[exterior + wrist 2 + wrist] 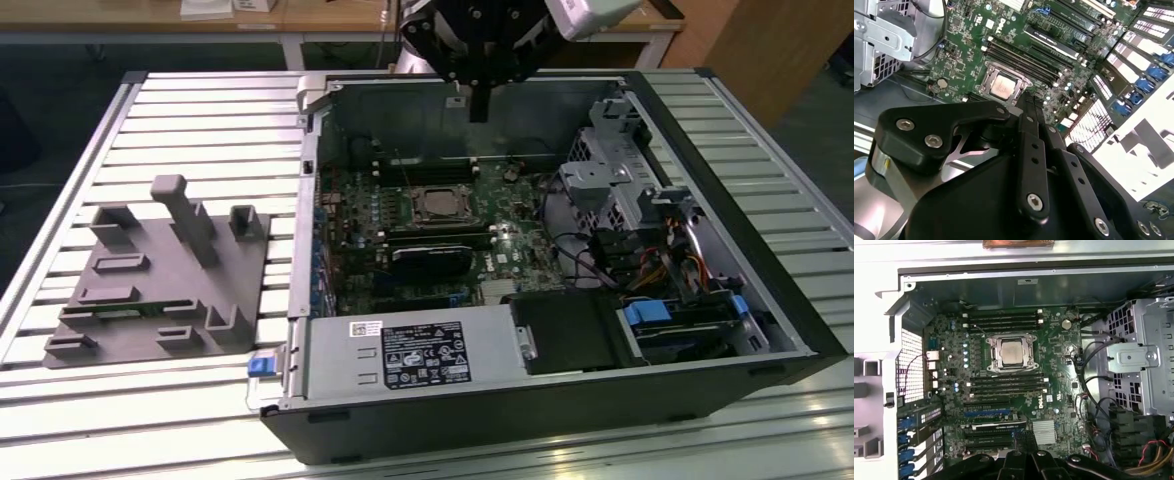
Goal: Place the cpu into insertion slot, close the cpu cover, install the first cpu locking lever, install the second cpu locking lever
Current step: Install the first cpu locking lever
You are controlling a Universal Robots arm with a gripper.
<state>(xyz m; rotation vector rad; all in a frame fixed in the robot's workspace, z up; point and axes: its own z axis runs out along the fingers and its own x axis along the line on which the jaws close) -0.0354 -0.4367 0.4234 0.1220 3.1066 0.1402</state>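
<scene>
An open computer case (315, 100) lies on the slatted table with its motherboard facing up. The cpu (437, 206) (1002, 86) (1010, 352), a small silvery square chip, sits in the insertion slot in the middle of the board. The silver cpu cover (1010, 338) lies flat around it as a frame (988, 77). How the locking levers stand I cannot tell. My gripper (478, 115) (1026, 98) hangs over the inside of the case, well above the board around the cpu. Its two fingers are pressed together with nothing between them.
Memory slots (1004, 318) flank the socket and a long black card (430, 262) lies nearer the power supply (414, 352). A metal drive cage (627, 190) and cables (654, 265) crowd the exterior view's right. A grey fixture block (160, 275) stands outside the case on the left.
</scene>
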